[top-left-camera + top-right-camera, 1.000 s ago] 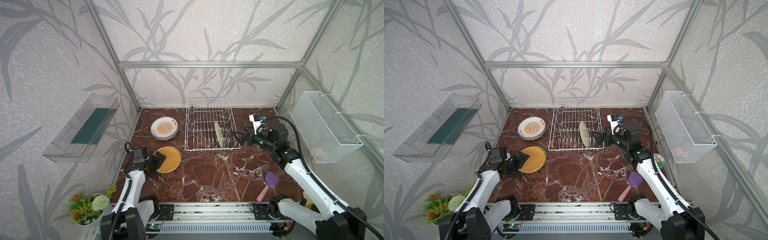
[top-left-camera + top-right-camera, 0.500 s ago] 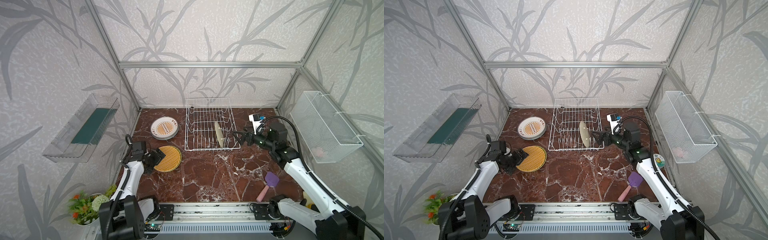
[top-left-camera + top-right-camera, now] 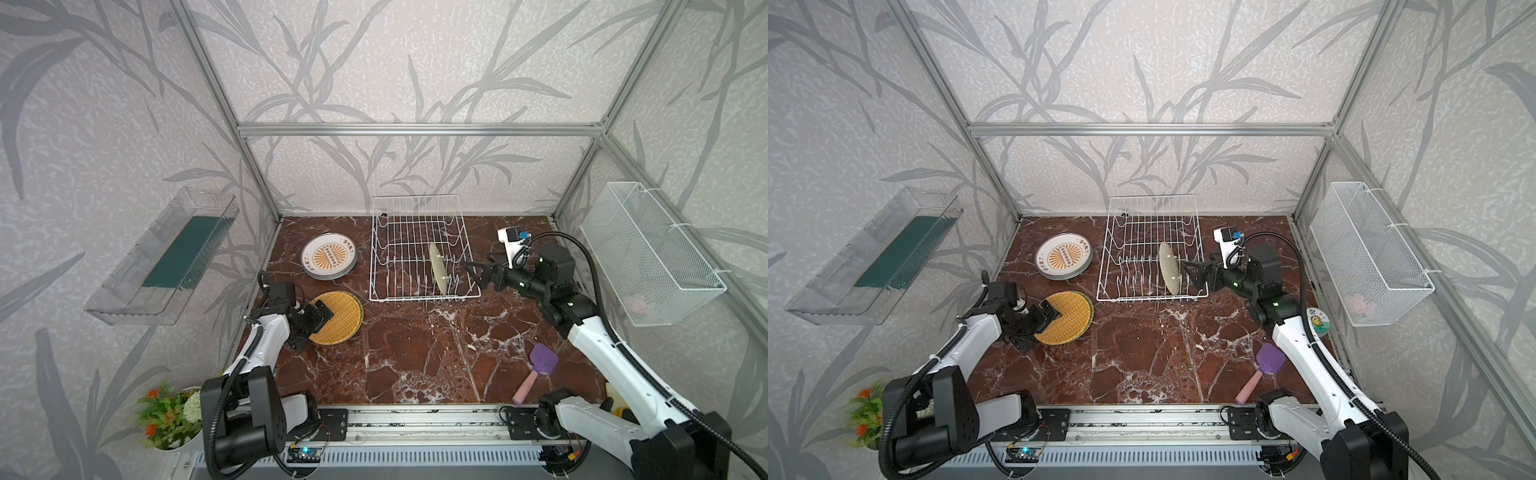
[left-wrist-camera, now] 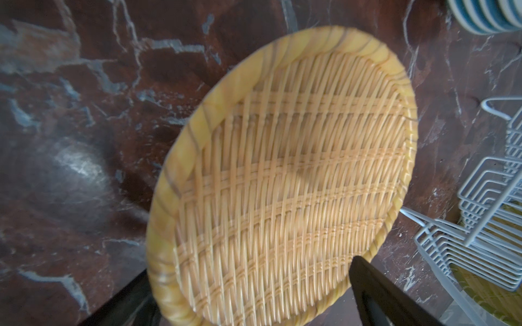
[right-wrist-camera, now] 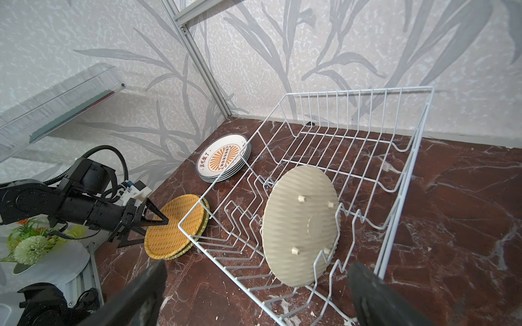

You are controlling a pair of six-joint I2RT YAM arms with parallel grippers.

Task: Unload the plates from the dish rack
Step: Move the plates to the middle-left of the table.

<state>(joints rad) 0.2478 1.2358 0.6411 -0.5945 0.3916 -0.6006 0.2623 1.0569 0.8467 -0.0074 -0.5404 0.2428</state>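
Observation:
The white wire dish rack (image 3: 424, 298) (image 3: 1152, 297) (image 5: 358, 91) holds one beige ribbed plate (image 3: 438, 270) (image 3: 1169, 268) (image 5: 302, 225), upright between tines at its right end. My right gripper (image 3: 473, 274) (image 3: 1192, 276) (image 5: 255, 266) hangs open just right of the rack, facing that plate's underside without touching it. A stack of white sunburst plates (image 3: 329, 261) (image 3: 1064, 259) (image 5: 223, 158) lies left of the rack. Two yellow woven plates (image 3: 343, 318) (image 3: 1071, 318) (image 4: 282, 169) (image 5: 175, 225) lie stacked in front of them. My left gripper (image 3: 316, 322) (image 3: 1046, 318) (image 4: 250, 266) is open, its jaws straddling their near rim.
A clear tray with a green strip (image 3: 166, 257) hangs on the left wall and a white mesh basket (image 3: 648, 253) on the right wall. A purple spatula with a pink handle (image 3: 538, 370) lies front right, near a small printed dish (image 3: 1317, 321). A flower pot (image 3: 170, 415) stands front left.
My left arm has swung its wrist a little toward the back while the gripper stays at the woven plates' rim. The right arm and the racked plate have not moved.

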